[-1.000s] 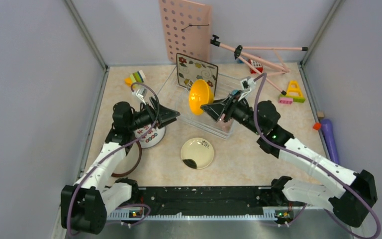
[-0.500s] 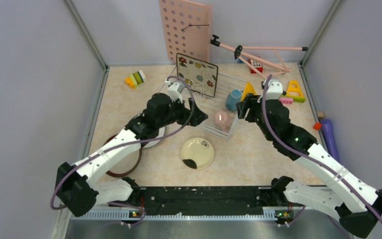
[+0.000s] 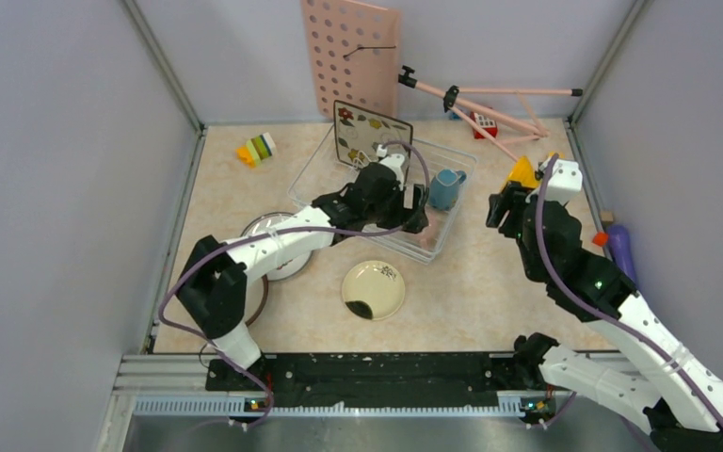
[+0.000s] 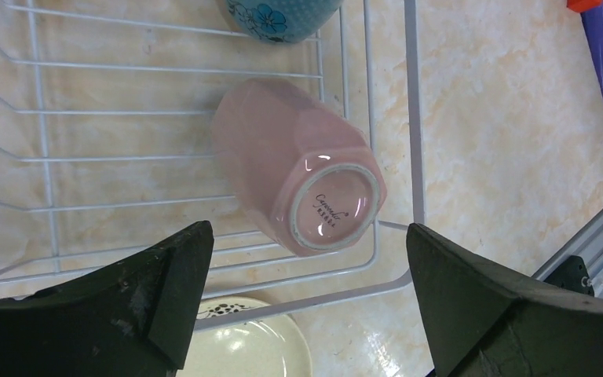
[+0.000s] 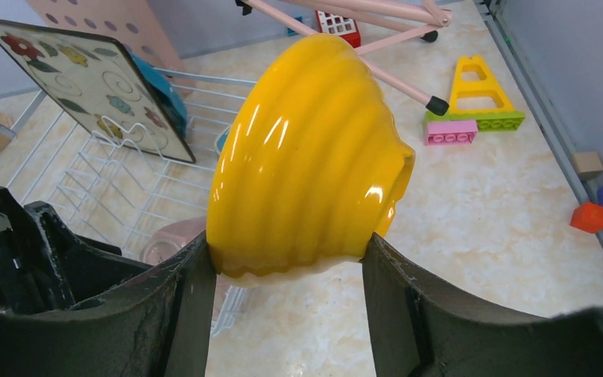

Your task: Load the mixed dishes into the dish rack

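Beige marbled tabletop (image 3: pixel 490 282): nearest, the cream plate (image 3: pixel 373 290) waits outside the dish rack (image 4: pixel 410 110). My left gripper (image 4: pixel 308 236) gapes wide over the pink cup (image 4: pixel 283 157) lying in the rack's near corner, cursive on its base too small to read. My right gripper (image 5: pixel 286 247) clamps the orange-yellow bowl (image 5: pixel 306 141) beside the rack; next, I reckon, carry it over and lower it in.

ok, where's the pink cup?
Left wrist view: pink cup in a corner of the dish rack, base toward camera, under the open left tool, blue cup beside it.
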Robot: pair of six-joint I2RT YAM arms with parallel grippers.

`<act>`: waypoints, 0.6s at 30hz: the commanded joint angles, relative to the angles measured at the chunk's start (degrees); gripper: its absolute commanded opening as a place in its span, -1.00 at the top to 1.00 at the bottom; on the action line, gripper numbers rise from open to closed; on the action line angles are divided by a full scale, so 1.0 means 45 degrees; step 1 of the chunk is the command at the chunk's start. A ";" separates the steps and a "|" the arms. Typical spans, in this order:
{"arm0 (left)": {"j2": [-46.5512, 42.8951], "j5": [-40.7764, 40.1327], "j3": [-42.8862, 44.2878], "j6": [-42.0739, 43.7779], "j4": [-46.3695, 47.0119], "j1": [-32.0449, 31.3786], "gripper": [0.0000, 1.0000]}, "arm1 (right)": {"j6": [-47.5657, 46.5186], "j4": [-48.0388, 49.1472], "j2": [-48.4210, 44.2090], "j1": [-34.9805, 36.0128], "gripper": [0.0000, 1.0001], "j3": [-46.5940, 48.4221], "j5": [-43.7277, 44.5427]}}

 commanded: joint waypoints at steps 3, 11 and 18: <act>0.0992 0.0531 0.1124 -0.0300 0.0338 -0.0224 -0.97 | -0.0252 0.0131 -0.0298 -0.0114 0.64 0.0497 0.0492; 0.2160 -0.0298 0.2226 -0.0241 -0.0275 -0.0671 -0.95 | -0.0373 0.0395 -0.0048 -0.0175 0.64 0.0458 0.0282; 0.2810 -0.2987 0.3171 0.0432 -0.1796 -0.0927 -0.18 | -0.0346 0.0590 0.0089 -0.0250 0.64 0.0366 0.0004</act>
